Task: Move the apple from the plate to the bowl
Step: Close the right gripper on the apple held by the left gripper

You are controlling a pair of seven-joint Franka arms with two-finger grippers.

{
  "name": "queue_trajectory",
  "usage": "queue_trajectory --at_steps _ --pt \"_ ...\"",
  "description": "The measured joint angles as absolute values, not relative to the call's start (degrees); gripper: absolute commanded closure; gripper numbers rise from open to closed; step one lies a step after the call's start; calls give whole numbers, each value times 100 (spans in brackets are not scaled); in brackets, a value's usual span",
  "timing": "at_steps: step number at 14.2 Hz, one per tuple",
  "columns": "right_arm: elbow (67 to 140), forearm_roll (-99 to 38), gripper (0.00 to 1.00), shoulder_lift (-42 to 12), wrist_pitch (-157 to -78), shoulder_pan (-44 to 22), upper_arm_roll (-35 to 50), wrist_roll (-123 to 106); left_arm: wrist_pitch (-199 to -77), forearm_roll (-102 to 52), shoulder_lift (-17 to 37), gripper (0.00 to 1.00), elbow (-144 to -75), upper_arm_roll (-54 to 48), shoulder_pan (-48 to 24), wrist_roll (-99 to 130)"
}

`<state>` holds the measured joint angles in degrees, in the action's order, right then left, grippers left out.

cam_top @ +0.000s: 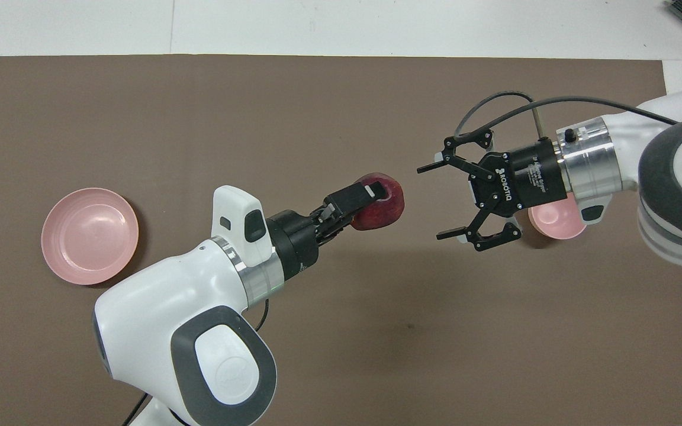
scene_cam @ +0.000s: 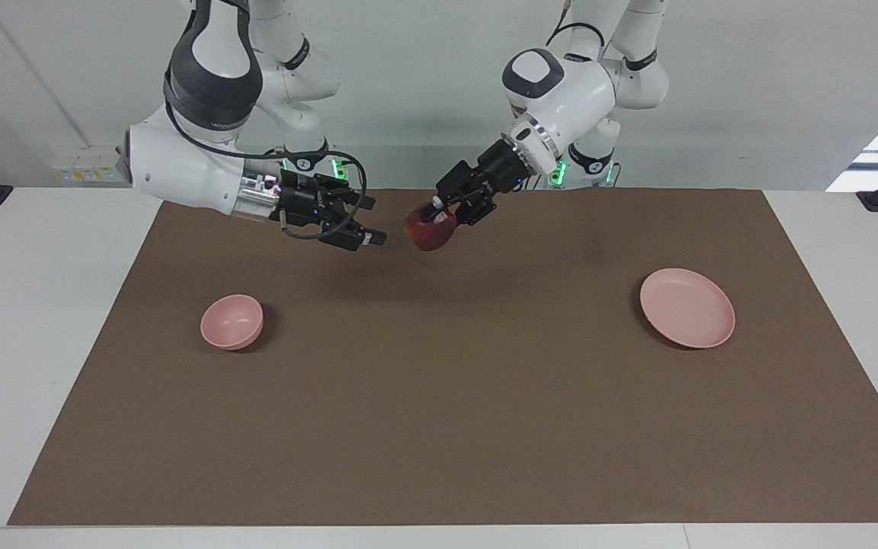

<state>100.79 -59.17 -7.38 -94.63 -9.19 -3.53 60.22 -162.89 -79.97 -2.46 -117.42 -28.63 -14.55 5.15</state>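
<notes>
Left end effector (scene_cam: 439,210) gripping apple (scene_cam: 430,229), right end effector (scene_cam: 366,238) open beside it

Two high opposed views (shared tabletop (scene_cam: 439,427))

One apple (scene_cam: 430,229) (cam_top: 379,202); one plate (scene_cam: 687,308) (cam_top: 89,235); one bowl (scene_cam: 232,322) (cam_top: 554,220); one brown mat (scene_cam: 439,427) (cam_top: 258,106) on one table (scene_cam: 35,305) (cam_top: 317,26); two arms, each with one end effector: left end effector (scene_cam: 439,213) (cam_top: 364,198), right end effector (scene_cam: 374,239) (cam_top: 436,201); each end effector has two fingers.
</notes>
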Motion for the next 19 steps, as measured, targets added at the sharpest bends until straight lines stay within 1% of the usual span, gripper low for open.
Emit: queue_trajectory --at_steps 6,11,19 --pt "10095 -5921 0 -739 -9810 -1150 -348 5933 -16322 -7997 -246 100 -11740 -2877 -1455 515" --pt "10096 -5926 0 -760 -10261 -1496 -342 5907 -16324 -7997 -246 100 -11740 -2890 -1455 515" --pt "10095 -5927 0 -776 -10341 -1633 -342 5905 -16324 -7997 -246 100 -11740 -2911 -1455 515"
